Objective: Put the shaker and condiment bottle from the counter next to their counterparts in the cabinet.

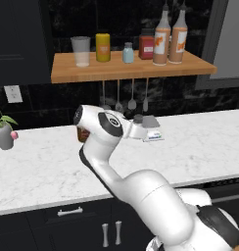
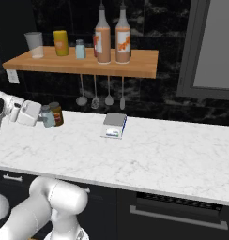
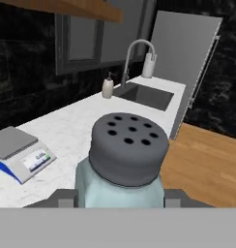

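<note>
a simulated kitchen. the gripper point(image 3: 122, 201) is closed around the body of the shaker point(image 3: 125, 160), a small pale-blue one with a grey perforated cap, and the jaws press its two sides just below the cap. in the right base view the shaker point(image 2: 47, 116) sits at the end of the hand, just above the counter point(image 2: 158, 150), close beside a brown jar point(image 2: 56, 113).

up on the cabinet point(image 1: 131, 68), two condiment bottles point(image 1: 169, 37) already stand side by side near its right end, and the twin shaker point(image 1: 128, 52) waits between a yellow canister point(image 1: 103, 47) and a red jar point(image 1: 147, 45).

to do this step well, i judge the hand should lift straight up first, keep the shaker upright, clear the thick shelf edge, then set it down in the gap beside its twin without nudging the red jar or the canister.

the arm rises from the base, bends forward over the counter, and the wrist turns so the hand points sideways along the counter, toward a small kitchen scale point(image 2: 114, 124) and a distant sink point(image 3: 144, 94).
</note>
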Motion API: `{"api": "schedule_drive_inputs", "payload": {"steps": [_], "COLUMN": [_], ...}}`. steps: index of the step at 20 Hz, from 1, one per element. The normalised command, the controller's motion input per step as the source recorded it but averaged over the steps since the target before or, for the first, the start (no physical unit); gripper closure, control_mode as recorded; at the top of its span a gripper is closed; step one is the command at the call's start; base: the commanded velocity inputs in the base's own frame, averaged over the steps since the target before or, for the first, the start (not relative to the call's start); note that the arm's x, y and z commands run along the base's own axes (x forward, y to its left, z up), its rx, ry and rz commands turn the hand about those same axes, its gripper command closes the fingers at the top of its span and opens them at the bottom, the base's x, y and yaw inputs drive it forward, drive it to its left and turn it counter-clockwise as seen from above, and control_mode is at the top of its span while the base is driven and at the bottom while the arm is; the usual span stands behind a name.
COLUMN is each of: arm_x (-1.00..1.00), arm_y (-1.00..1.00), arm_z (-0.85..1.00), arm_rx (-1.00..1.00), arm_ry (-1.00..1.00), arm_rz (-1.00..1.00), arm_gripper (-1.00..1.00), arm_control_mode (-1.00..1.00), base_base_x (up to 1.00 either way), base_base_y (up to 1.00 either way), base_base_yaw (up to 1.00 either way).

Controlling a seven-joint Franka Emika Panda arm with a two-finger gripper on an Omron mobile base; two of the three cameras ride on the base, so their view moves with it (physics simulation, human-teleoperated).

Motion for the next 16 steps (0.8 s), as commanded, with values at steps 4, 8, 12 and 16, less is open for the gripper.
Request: {"api": "schedule_drive_inputs", "payload": {"steps": [4, 8, 12, 16], "arm_x": [0.00, 0.00, -0.22, -0.18], "arm_y": [-0.12, -0.04, -0.19, -0.18], "arm_z": [0.97, 1.00, 0.76, 0.73], "arm_rx": [0.00, 0.00, 0.00, 0.00], "arm_ry": [0.10, 0.08, 0.00, 0.02], "arm_rz": [0.20, 0.19, 0.14, 0.11], "arm_gripper": [1.00, 1.00, 1.00, 1.00], "arm_control_mode": [-1.00, -1.00, -1.00, -1.00], "base_base_x": [0.00, 0.00, 0.00, 0.00], "base_base_y": [0.00, 0.00, 0.00, 0.00], "base_base_yaw": [0.00, 0.00, 0.00, 0.00]}}
